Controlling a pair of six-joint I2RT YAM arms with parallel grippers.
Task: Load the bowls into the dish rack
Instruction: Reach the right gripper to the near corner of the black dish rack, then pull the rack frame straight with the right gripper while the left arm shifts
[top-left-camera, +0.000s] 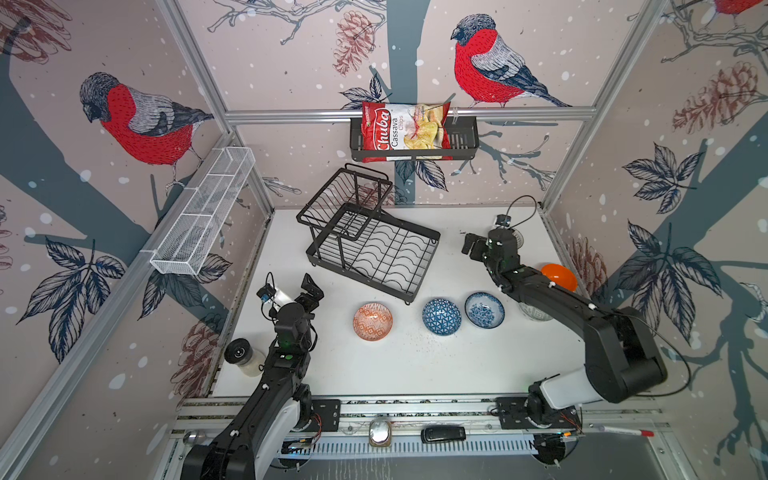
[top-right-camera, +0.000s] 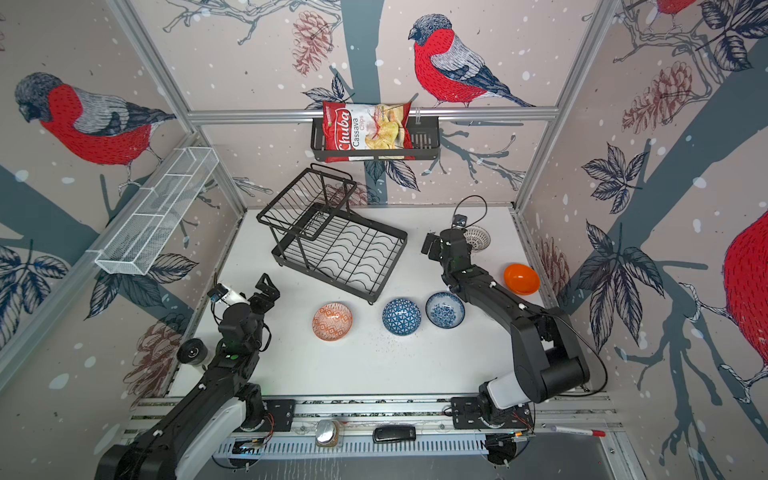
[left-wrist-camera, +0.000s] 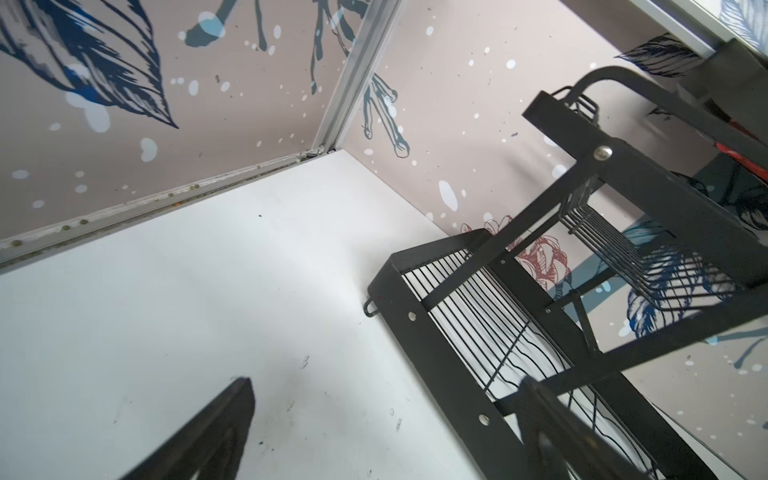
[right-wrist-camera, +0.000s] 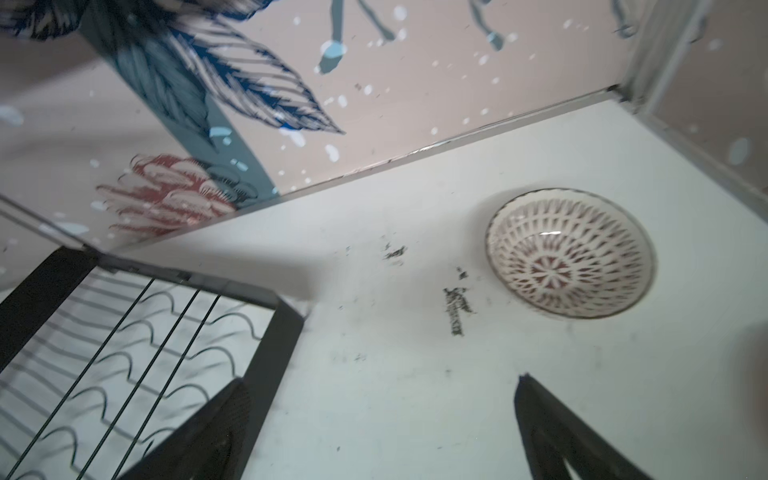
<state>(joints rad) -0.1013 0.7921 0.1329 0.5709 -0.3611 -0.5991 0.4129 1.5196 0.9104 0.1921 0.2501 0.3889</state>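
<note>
The black wire dish rack (top-left-camera: 426, 266) (top-right-camera: 392, 266) stands at the back centre and holds nothing. In both top views three bowls sit in a row in front of it: orange-white (top-left-camera: 372, 321) (top-right-camera: 332, 321), blue triangle-patterned (top-left-camera: 441, 316) (top-right-camera: 401, 316) and blue-white floral (top-left-camera: 484, 310) (top-right-camera: 444, 310). A plain orange bowl (top-left-camera: 559, 277) (top-right-camera: 522, 279) lies by the right wall. A white lattice bowl (top-right-camera: 477, 237) (right-wrist-camera: 569, 253) sits at the back right. My left gripper (top-left-camera: 313, 293) (left-wrist-camera: 386, 382) is open and empty, left of the rack's front corner. My right gripper (top-left-camera: 469, 246) (right-wrist-camera: 381, 380) is open and empty, just right of the rack.
A black slatted basket (top-left-camera: 461, 141) with a chips bag (top-left-camera: 399, 131) hangs on the back wall. A white mesh shelf (top-left-camera: 203, 212) runs along the left wall. A black-lidded jar (top-left-camera: 243, 353) stands beside the left arm. A greyish bowl edge (top-left-camera: 536, 313) shows under the right forearm.
</note>
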